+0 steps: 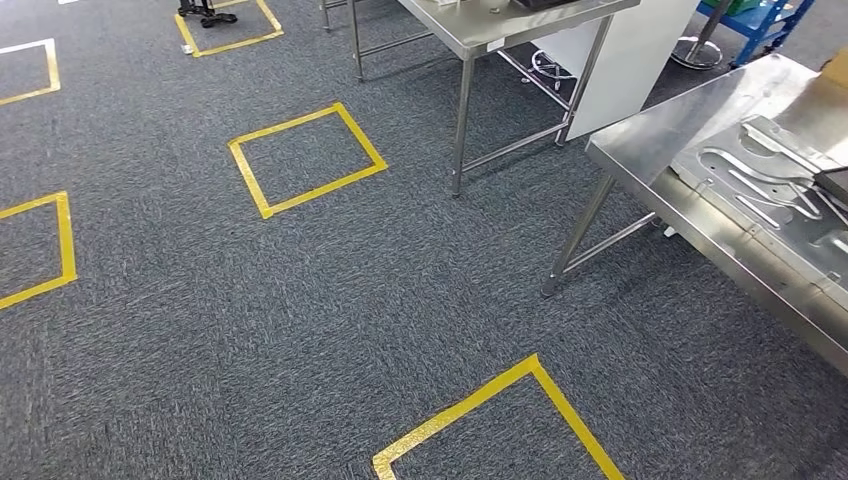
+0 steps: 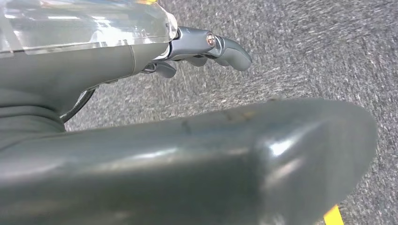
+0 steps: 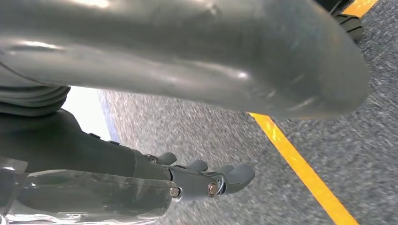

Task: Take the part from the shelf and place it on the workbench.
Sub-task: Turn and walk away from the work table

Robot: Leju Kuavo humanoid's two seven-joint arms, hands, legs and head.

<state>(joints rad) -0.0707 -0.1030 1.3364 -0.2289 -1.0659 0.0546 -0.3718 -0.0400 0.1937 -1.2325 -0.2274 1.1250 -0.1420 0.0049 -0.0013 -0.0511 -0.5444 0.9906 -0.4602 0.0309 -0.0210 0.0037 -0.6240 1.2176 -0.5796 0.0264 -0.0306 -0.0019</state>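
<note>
A stamped silver metal panel (image 1: 775,190) lies flat on the steel workbench (image 1: 650,130) at the right edge of the head view. A blue shelf frame (image 1: 762,20) stands at the far top right, and I cannot make out what is on it. My left hand (image 2: 141,89) hangs over grey carpet, its thick thumb (image 2: 220,159) apart from its dark fingers (image 2: 225,49), holding nothing. My right hand (image 3: 94,145) hangs the same way, thumb (image 3: 211,51) and fingers (image 3: 225,180) spread, with nothing in it.
A second steel table (image 1: 500,30) stands further back, with a white panel (image 1: 630,60) beside it. Yellow tape squares (image 1: 305,158) mark the grey carpet, one corner close in front (image 1: 505,410). A dark stand foot (image 1: 205,12) sits at the top left.
</note>
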